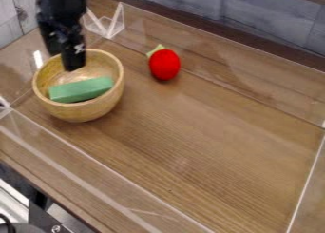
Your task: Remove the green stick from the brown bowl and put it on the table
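The green stick (80,89) lies flat inside the brown bowl (105,102), which sits at the left of the table (203,132). My gripper (59,48) hangs over the bowl's far left rim, its dark fingers apart and open, with nothing between them. One finger tip reaches down just inside the rim, above the stick's left end. I cannot tell whether it touches the bowl.
A red strawberry-like object (164,64) rests to the right of the bowl. A low clear acrylic wall (76,184) runs around the table's edges, with a clear bracket (106,23) at the back left. A grey plank wall stands behind.
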Tool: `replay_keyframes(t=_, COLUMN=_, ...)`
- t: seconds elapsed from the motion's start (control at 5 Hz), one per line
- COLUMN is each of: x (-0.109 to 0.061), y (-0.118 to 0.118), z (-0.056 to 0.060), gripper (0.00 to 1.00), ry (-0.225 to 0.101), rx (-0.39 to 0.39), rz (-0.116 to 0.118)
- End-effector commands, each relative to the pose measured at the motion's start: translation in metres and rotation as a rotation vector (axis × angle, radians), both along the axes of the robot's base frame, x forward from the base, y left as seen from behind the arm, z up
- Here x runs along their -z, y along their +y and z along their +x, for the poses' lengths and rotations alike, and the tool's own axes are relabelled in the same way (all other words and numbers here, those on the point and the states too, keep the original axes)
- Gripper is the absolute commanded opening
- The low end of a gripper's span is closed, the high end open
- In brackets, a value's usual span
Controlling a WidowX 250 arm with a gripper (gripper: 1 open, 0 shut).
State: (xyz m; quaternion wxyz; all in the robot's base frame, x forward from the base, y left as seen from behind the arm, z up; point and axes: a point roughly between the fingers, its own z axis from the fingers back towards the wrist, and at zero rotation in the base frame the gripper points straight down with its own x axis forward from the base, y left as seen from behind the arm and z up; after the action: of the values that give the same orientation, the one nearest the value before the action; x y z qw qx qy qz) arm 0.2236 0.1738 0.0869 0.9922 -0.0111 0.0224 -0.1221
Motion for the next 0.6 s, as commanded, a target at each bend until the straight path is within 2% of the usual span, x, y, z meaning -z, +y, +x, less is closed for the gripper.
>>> replay_keyframes(t=0.0, x=0.006, y=0.028, z=0.009, gripper=1.00, ry=-0.067, rx=0.039, rz=0.045)
replay_keyframes(t=0.4, x=0.015, y=0.021, z=0.020, gripper=1.00, ry=-0.094, rx=0.017, rz=0.032)
